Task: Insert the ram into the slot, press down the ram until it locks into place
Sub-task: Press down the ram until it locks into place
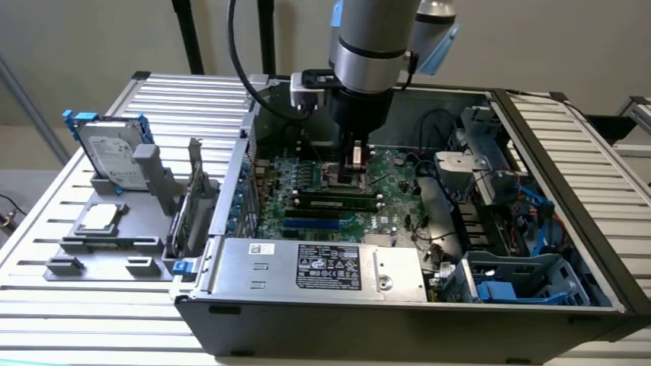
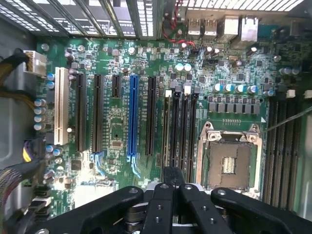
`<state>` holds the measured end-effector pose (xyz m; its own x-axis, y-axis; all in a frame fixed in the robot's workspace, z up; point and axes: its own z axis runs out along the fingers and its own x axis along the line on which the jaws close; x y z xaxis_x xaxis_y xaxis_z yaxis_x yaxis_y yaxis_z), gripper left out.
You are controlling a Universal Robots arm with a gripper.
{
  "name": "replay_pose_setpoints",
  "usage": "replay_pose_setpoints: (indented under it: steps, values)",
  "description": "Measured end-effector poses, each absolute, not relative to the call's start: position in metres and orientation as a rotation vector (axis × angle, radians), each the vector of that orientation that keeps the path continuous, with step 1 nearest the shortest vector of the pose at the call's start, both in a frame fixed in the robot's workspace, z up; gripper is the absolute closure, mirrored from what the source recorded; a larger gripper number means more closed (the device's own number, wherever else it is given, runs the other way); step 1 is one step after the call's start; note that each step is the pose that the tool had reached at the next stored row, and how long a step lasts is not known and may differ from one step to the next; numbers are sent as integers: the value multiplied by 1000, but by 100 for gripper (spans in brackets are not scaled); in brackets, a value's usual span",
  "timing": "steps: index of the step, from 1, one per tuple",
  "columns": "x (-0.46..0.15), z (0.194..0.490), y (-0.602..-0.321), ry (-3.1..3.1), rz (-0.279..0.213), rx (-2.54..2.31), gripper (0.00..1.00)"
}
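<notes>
My gripper (image 1: 356, 175) reaches down into the open computer case over the green mainboard (image 1: 295, 171). In the wrist view its black fingers (image 2: 165, 200) lie together, so the gripper (image 2: 173, 181) is shut. The ram (image 1: 331, 200) is a long thin green stick standing on edge among the parallel black slots (image 2: 178, 126), just below the fingertips. From the wrist it shows edge-on as a narrow strip (image 2: 166, 129) in line with the fingers. Whether the fingertips touch its top edge is hidden. White latches (image 2: 187, 89) mark the slot ends.
An open processor socket (image 2: 229, 158) lies beside the slots, and a bright blue socket (image 2: 131, 117) and a white one (image 2: 61, 105) lie further off. A silver power supply (image 1: 315, 267), blue drive cage (image 1: 519, 286) and cables (image 1: 447, 164) crowd the case. Outside it stands a hard drive (image 1: 112, 152).
</notes>
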<state>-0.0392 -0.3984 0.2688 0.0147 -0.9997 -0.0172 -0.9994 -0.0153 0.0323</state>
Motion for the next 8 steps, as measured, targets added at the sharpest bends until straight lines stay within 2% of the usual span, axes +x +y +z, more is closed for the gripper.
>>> replay_pose_setpoints:
  steps: [3,8]
  values:
    - [-39,278,-399,-2197,-56,2230,90]
    - [-39,278,-399,-2197,-56,2231,90]
